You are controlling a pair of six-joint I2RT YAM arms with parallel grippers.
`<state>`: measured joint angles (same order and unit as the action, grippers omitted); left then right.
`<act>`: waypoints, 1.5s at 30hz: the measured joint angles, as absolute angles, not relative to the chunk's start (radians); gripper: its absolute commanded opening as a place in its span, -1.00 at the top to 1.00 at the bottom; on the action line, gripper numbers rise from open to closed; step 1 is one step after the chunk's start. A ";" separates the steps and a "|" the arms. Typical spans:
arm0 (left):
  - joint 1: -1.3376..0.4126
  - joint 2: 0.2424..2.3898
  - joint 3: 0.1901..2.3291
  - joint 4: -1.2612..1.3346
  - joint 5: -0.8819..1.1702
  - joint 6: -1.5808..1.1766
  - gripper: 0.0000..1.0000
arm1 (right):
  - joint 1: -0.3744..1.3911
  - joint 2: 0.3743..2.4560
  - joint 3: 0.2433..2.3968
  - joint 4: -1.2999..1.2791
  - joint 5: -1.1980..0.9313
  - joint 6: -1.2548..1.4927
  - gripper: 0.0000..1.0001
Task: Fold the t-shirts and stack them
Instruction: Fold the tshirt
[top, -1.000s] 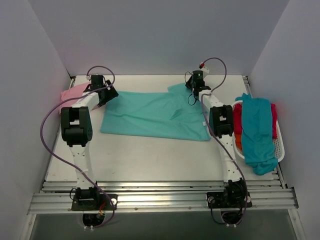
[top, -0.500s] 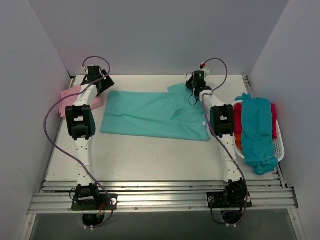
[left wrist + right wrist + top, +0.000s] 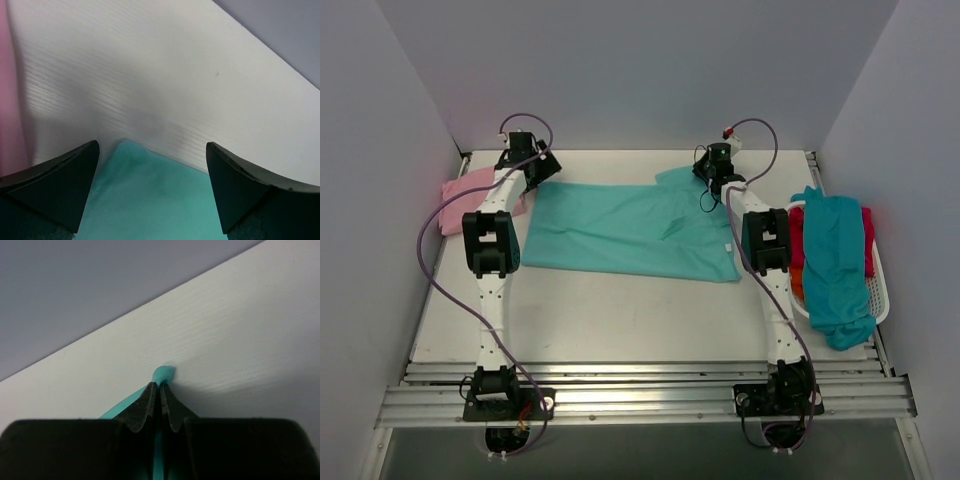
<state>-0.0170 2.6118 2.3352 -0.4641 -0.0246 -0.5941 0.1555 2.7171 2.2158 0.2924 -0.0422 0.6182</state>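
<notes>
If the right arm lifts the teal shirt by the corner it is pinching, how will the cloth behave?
The teal shirt will probably hang limp: it lies flat with soft creases, and the right fingers bunch its corner into a thin nub. It looks light, so one pinch likely carries it, though the far side may drag across the table.

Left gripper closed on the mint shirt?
No, the left gripper is wide open in its wrist view, and the corner of the mint shirt lies unpinched in the gap.

A robot lab test cell: plain grey walls (image 3: 640, 70) box in a white table (image 3: 620, 320), aluminium rail (image 3: 640, 395) at 6 o'clock.
</notes>
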 measured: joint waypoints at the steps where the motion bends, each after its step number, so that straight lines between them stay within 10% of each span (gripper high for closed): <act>1: -0.022 2.606 2.324 -0.455 -0.024 -0.595 -1.00 | 0.155 2.716 2.212 0.296 -0.043 0.621 1.00; 12: -0.039 2.562 2.240 -0.435 -0.018 -0.601 -0.36 | 0.152 2.705 2.183 0.321 -0.054 0.633 1.00; 23: -0.037 2.568 2.245 -0.489 -0.017 -0.616 0.89 | 0.151 2.698 2.170 0.327 -0.057 0.632 1.00; 45: -0.030 2.455 2.143 -0.509 -0.017 -0.560 0.95 | 0.172 2.476 1.964 0.232 -0.047 0.595 1.00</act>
<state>-0.0299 2.4546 2.1433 -0.5087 -0.0174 -0.5602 0.1722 2.4756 1.9640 0.2321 -0.0475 0.5949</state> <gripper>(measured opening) 0.043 0.008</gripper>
